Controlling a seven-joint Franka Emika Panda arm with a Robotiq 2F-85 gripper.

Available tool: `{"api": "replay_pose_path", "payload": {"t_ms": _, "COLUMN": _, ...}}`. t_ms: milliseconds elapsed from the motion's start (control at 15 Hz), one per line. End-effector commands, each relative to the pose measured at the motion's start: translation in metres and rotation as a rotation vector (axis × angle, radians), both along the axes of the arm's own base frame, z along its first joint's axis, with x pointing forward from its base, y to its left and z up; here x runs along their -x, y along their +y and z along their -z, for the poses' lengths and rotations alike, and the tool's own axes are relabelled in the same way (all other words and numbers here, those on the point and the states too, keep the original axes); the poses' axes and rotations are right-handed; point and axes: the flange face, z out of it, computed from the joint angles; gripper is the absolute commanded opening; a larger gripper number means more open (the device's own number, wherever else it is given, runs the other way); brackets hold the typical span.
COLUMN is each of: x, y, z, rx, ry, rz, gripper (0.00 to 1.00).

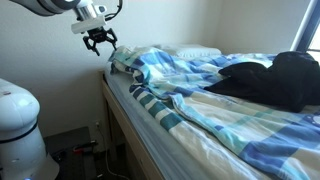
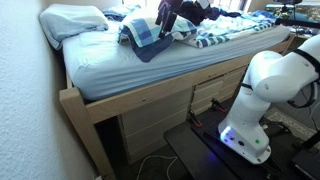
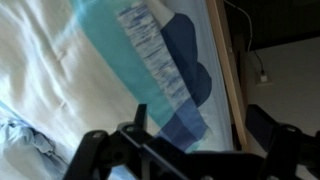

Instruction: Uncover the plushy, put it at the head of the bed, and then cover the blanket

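Observation:
The blue, light-blue and white plaid blanket [image 1: 215,105] lies rumpled over the bed [image 2: 120,65], and in an exterior view it is bunched near the pillow end [image 2: 145,38]. My gripper [image 1: 98,41] hangs open and empty just above the blanket's corner at the bed's side edge. It also shows in an exterior view [image 2: 170,20]. In the wrist view my two dark fingers stand apart [image 3: 205,135] over the plaid blanket [image 3: 150,60], with nothing between them. The plushy is hidden. The white pillow [image 2: 75,20] lies at the head of the bed.
A black bundle of fabric [image 1: 270,80] lies on the blanket further down the bed. The pale wooden side frame [image 3: 228,80] runs beside the blanket edge. A wall stands behind the head of the bed. The robot's white base [image 2: 270,90] stands beside the drawers.

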Motion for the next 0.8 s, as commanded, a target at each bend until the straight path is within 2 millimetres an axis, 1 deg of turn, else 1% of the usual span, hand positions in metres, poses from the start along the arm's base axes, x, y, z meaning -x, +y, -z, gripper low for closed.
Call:
{"api": "replay_pose_path", "payload": {"t_ms": 0, "x": 0.011, "y": 0.008, "z": 0.023, "rx": 0.081, "ry": -0.078, "rz": 0.008, "gripper": 1.0}}
{"api": "replay_pose_path", "payload": {"t_ms": 200, "x": 0.013, "y": 0.014, "z": 0.037, "rx": 0.185, "ry": -0.184, "rz": 0.024, "gripper": 1.0}}
{"api": "replay_pose_path", "payload": {"t_ms": 400, "x": 0.013, "y": 0.014, "z": 0.052, "rx": 0.302, "ry": -0.266, "rz": 0.048, "gripper": 1.0}}
{"api": "replay_pose_path", "payload": {"t_ms": 733, "x": 0.012, "y": 0.011, "z": 0.069, "rx": 0.404, "ry": -0.305, "rz": 0.099, "gripper": 1.0}}
